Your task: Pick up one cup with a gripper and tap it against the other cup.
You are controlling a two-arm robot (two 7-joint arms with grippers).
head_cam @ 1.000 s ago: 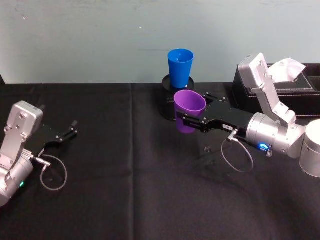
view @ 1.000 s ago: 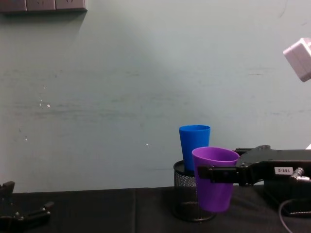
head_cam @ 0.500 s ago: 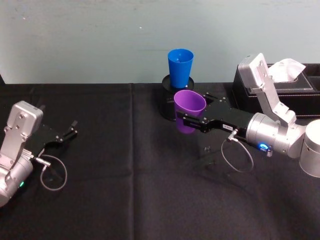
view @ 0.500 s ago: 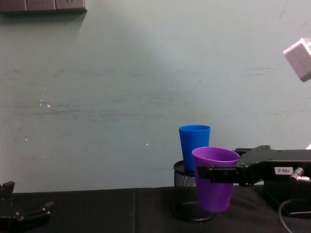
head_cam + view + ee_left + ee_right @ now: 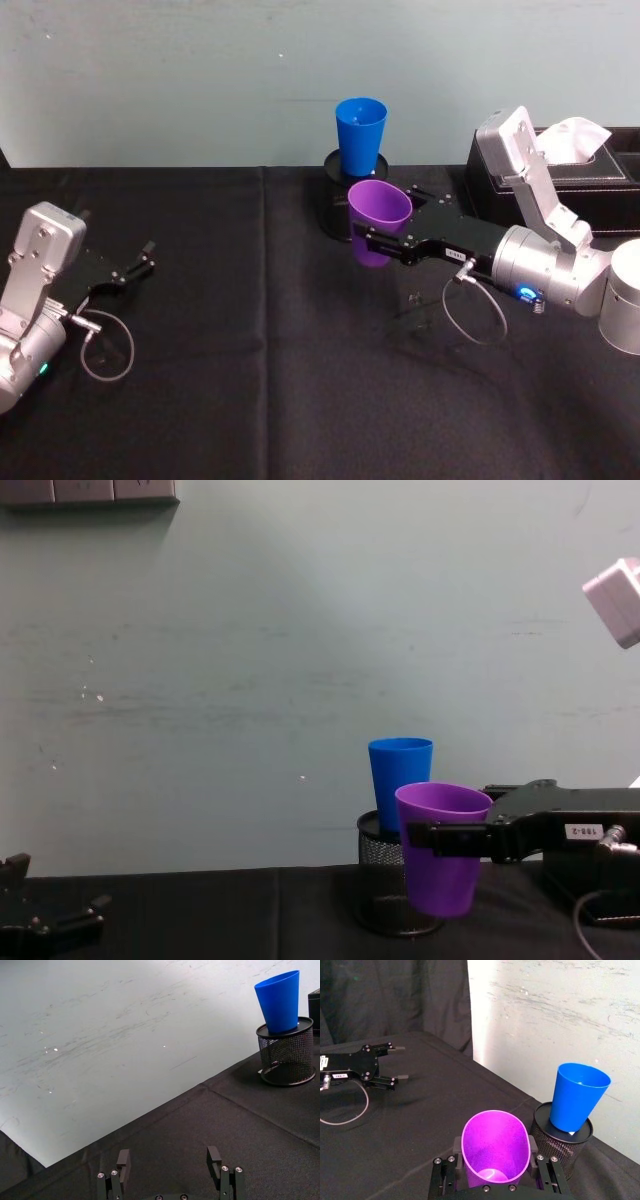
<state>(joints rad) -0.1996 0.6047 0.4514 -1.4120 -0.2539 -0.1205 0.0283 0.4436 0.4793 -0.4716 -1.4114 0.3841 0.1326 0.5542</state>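
Your right gripper (image 5: pixel 374 240) is clenched on the purple cup (image 5: pixel 379 209), one finger on either side of its wall just under the rim. The cup hangs upright, off the cloth, just in front of the mesh holder (image 5: pixel 379 882) on your side. The blue cup (image 5: pixel 361 134) stands upright in the holder's top, so its rim sits higher than the purple one's. In the right wrist view there is a gap between the two cups; they are near but not touching.

So the pick-up looks done, and the tap is the step in hand — not yet made.

The next move probably calls for a small lift as well as a short push away from you. At its present height the purple cup would likely meet the holder's mesh rather than the blue cup. Bring it up until wall faces wall above the holder's rim, then close the gap gently — the blue cup is only perched there and a hard knock could tip it off.

Your left gripper (image 5: pixel 169 1157) is held above the cloth well to the left of the holder, parked, fingers spread and holding nothing.
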